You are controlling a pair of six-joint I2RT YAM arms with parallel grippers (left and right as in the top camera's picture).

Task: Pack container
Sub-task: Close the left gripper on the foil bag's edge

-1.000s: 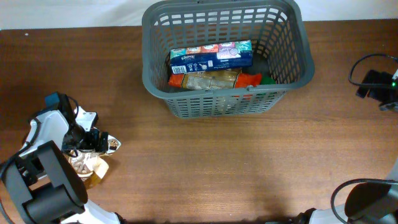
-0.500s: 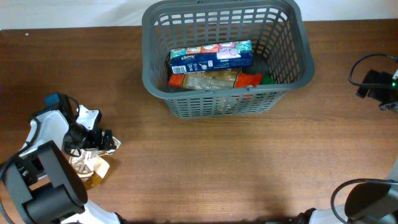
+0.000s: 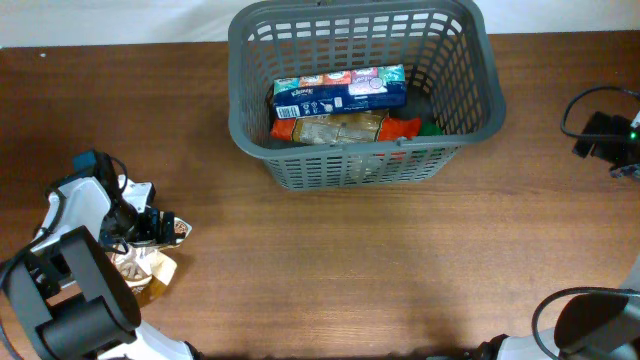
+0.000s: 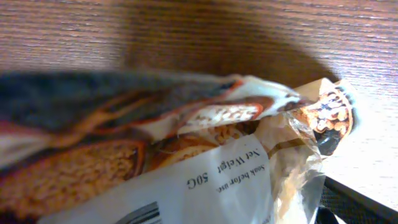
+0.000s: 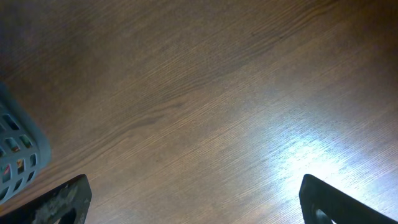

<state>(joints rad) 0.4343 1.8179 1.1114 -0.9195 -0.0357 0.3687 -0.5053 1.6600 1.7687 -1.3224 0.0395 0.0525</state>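
A: Where is the container placed relative to the fingers?
B: At the far middle of the table, well apart from the left gripper, which is spread above a snack packet at the near left. The right gripper is spread wide too.
A: What is contained?
B: A tissue box laid over orange packets.

The left arm has white shells over black joints, a blue piece near one end and a fat black drum-shaped housing. The right arm is black, with a thin looping cable and a small green light. The right hand has dark, scuffed fingers.
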